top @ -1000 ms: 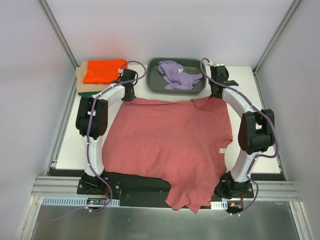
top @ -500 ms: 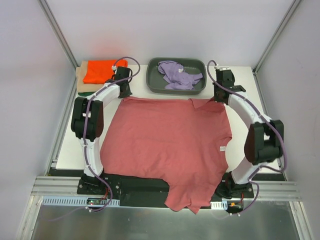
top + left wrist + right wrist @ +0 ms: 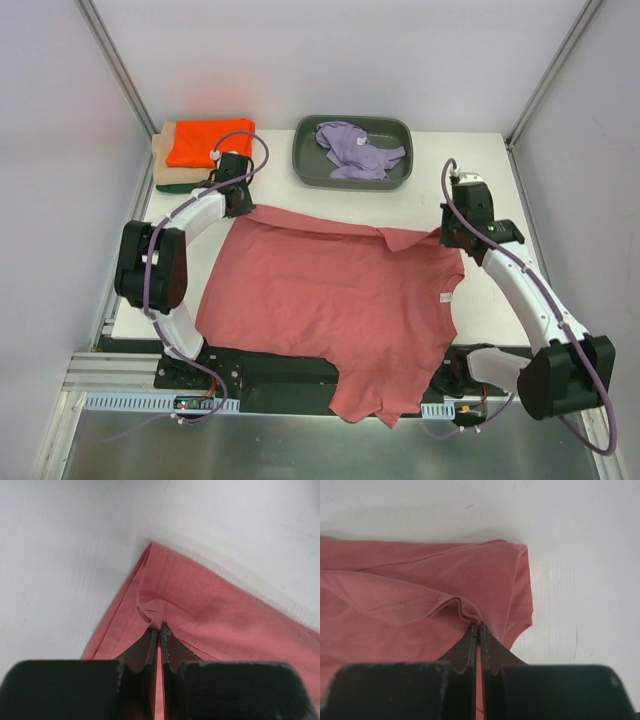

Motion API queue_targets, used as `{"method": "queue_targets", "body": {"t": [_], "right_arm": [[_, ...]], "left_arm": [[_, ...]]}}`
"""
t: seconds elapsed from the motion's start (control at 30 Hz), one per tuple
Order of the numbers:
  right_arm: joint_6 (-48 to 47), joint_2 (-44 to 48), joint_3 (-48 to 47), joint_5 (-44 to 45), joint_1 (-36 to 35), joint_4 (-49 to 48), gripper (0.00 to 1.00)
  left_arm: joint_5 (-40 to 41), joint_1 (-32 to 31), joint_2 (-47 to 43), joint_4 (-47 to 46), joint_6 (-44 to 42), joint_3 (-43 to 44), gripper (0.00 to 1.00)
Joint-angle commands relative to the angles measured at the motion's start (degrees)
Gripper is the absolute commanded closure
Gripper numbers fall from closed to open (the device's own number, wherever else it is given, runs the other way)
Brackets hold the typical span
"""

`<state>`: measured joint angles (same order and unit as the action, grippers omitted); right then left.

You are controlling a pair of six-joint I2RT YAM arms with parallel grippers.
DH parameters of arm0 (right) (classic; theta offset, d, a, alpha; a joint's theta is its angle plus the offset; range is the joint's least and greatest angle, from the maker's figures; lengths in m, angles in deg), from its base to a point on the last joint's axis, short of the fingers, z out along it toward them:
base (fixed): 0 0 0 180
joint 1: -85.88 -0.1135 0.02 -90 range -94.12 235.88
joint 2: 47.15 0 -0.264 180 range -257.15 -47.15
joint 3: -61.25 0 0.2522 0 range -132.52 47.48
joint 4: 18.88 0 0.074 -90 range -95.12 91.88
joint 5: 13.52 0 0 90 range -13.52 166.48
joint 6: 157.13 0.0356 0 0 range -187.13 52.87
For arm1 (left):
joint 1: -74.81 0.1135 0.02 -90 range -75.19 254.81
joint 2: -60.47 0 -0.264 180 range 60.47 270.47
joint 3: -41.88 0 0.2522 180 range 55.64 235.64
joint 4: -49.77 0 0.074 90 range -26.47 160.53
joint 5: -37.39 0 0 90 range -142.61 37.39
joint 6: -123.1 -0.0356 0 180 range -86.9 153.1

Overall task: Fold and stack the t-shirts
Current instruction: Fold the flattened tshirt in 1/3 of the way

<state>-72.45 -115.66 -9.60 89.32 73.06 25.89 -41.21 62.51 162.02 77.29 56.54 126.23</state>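
In the left wrist view, the left jaws are pinching fully shut on a puckered corner of the rose-red t-shirt (image 3: 215,620), whose doubled hem is lying soft against the matte white bench (image 3: 60,555). In the right wrist view, the right jaws are clamping shut on a raised fold beside a sleeve edge. Only the top view is showing the whole garment: it is lying spread across the bench, its near end hanging past the front edge. Beyond it, a crumpled lavender t-shirt (image 3: 355,148) is sitting in a dark grey rounded plastic tray (image 3: 303,165). At far left, an orange t-shirt (image 3: 205,140) is topping a folded stack, over a tan t-shirt (image 3: 160,165) and a dark green t-shirt (image 3: 175,187).
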Motion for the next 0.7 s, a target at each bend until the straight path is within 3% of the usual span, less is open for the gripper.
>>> {"method": "queue_targets", "body": {"t": [0.0, 0.37, 0.67], "right_arm": [[2.1, 5.9, 3.0, -2.2, -1.9, 4.3, 0.99], [5.2, 15.4, 10.2, -6.9, -3.3, 7.3, 0.99], [8.1, 16.4, 16.3, -11.5, -3.4, 7.6, 0.98]], "left_arm": [[0.3, 0.3, -6.8, -1.3, 2.7, -5.4, 1.00], [1.1, 0.3, -11.4, -1.2, 4.2, -12.7, 1.00], [4.2, 0.3, -11.9, 0.0, 4.1, -13.4, 1.00]]}}
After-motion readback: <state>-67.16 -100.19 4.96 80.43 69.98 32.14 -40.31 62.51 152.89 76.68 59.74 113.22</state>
